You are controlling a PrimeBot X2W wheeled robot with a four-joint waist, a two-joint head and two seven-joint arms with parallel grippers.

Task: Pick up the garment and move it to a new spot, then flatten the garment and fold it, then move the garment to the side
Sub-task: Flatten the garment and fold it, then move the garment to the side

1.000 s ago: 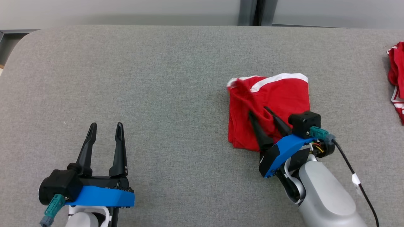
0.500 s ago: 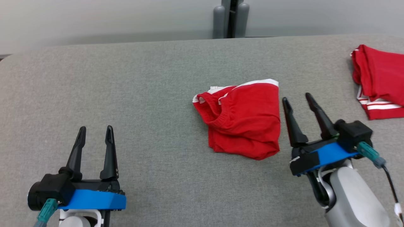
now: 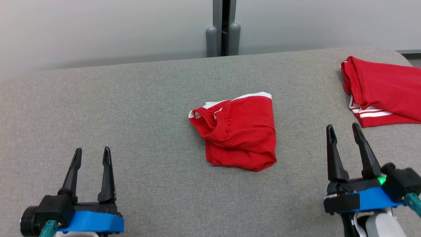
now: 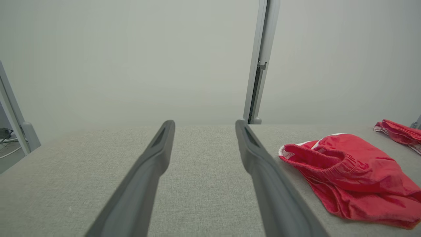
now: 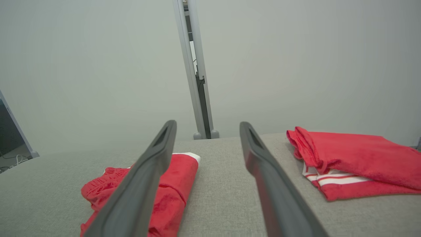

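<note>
a crumpled red garment [image 3: 241, 135] lies mid-way across the tabletop [image 3: 131, 98], between two spread, empty pincers. it sits ahead and left of the right pincer [image 3: 342, 127], which is nearer than the left pincer [image 3: 92, 151].

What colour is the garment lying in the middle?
Red garment with a white band, clearest in the head view.

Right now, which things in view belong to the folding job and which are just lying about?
In the job:
- red garment, crumpled, in the middle of the table
- left gripper and right gripper, both open, apart from it

Lying about:
- red striped pile at the table's far right
- grey post behind
</note>
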